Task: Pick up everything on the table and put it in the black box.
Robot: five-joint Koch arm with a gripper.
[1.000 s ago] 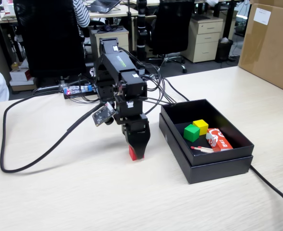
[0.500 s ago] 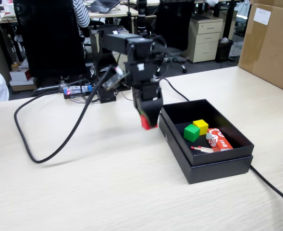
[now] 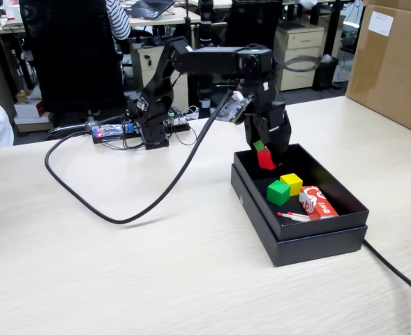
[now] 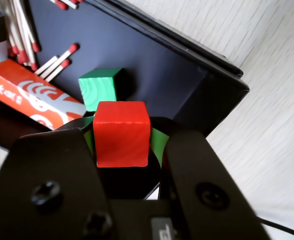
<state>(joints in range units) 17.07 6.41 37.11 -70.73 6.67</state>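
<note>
Fingers [image 4: 123,150] closed on the red cube [image 4: 122,133], clamped by two opposite faces between green-lined pads; top face and one side face exposed in the wrist view. In the fixed view, red cube [image 3: 266,159] held clear of the floor of the black box [image 3: 345,209], above the box's far left corner, just inside the rim. Fingers [image 3: 266,155] pointed downward from the black arm [image 3: 212,61], which reaches across from its base near the far edge of the surface [image 3: 121,279].

Inside the box: green cube [image 3: 278,192] and yellow cube [image 3: 292,183] side by side near the middle of the floor, apparently touching at a corner. Orange-red matchbox [image 3: 318,203] just beside them, toward the box's right wall. Loose matchsticks [image 3: 293,216] flat on the floor near the box's front wall, in front of the green cube.

In the wrist view, green cube [image 4: 101,88] directly beyond the red cube, matchbox [image 4: 32,95] at left, red-tipped matchsticks [image 4: 61,58] beyond it. Yellow cube not visible in that view.

Black cable [image 3: 163,188] looped across the surface left of the box. Brown carton [image 3: 393,63] at the far right corner of the surface.
</note>
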